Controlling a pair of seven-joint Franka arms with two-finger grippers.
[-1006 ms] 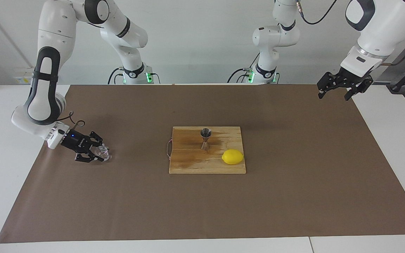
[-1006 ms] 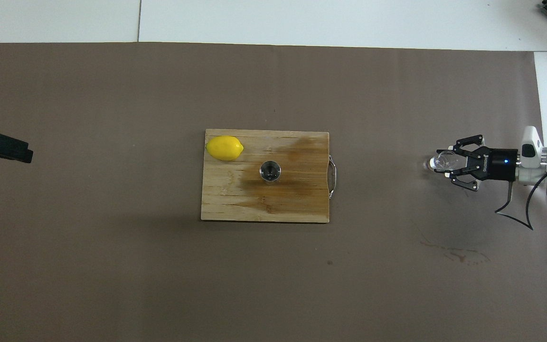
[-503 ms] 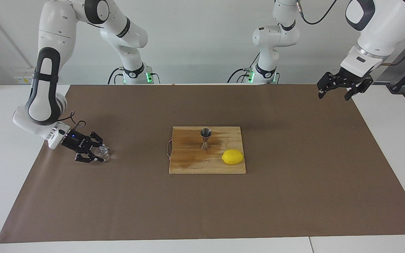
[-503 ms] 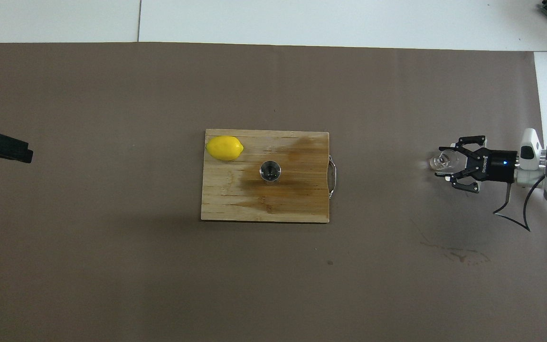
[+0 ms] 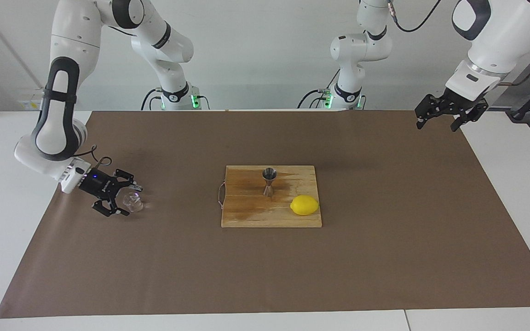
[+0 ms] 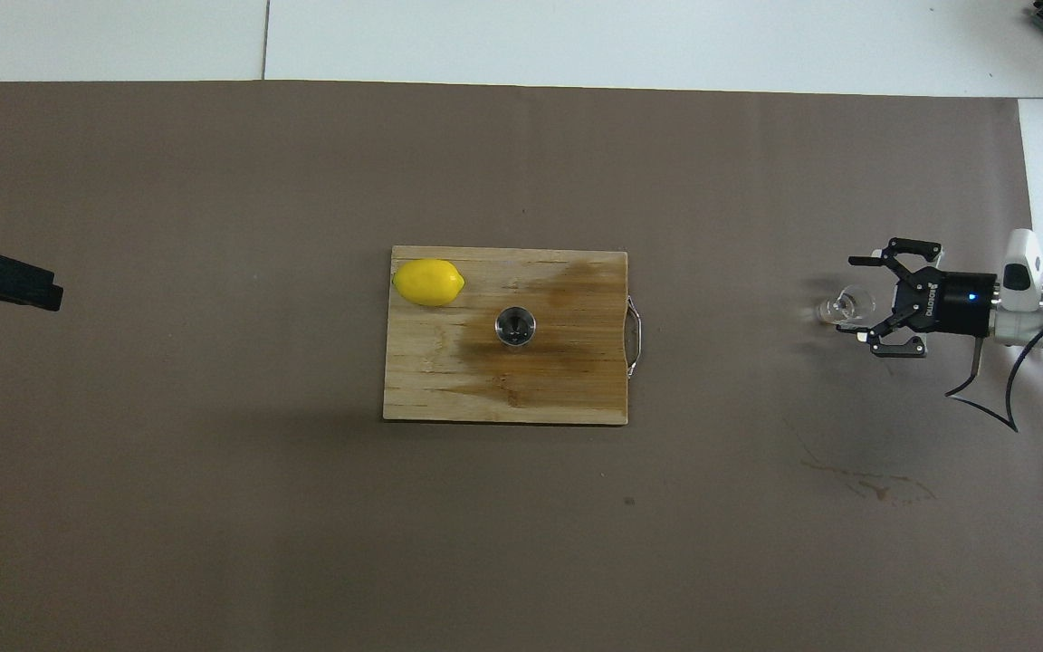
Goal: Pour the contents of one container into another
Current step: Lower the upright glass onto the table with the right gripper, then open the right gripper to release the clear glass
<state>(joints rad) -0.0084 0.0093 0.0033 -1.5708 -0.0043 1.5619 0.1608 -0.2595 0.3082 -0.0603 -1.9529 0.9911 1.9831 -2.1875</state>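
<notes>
Right gripper (image 5: 126, 201) jaws spread around the glass cup (image 5: 132, 202) (standing on the brown mat (image 5: 384, 257)), steel jigger (image 5: 269, 182) on the board (image 5: 246, 216)

Tiny squat clear glass cup (image 5: 132, 202): colourless, transparent, brown showing through.
Small hourglass steel jigger (image 5: 269, 182): silvery, dark inside bowl.
Oval lemon (image 5: 304, 205): bright yellow, plain.
Rectangular wooden cutting board (image 5: 246, 216): pale tan, fine grain lines, darker brown wet-looking patch across middle.
Paper table cover (image 5: 384, 257): flat brown; faint darker marks at right arm's end.
Table (image 5: 513, 184): white.
</notes>
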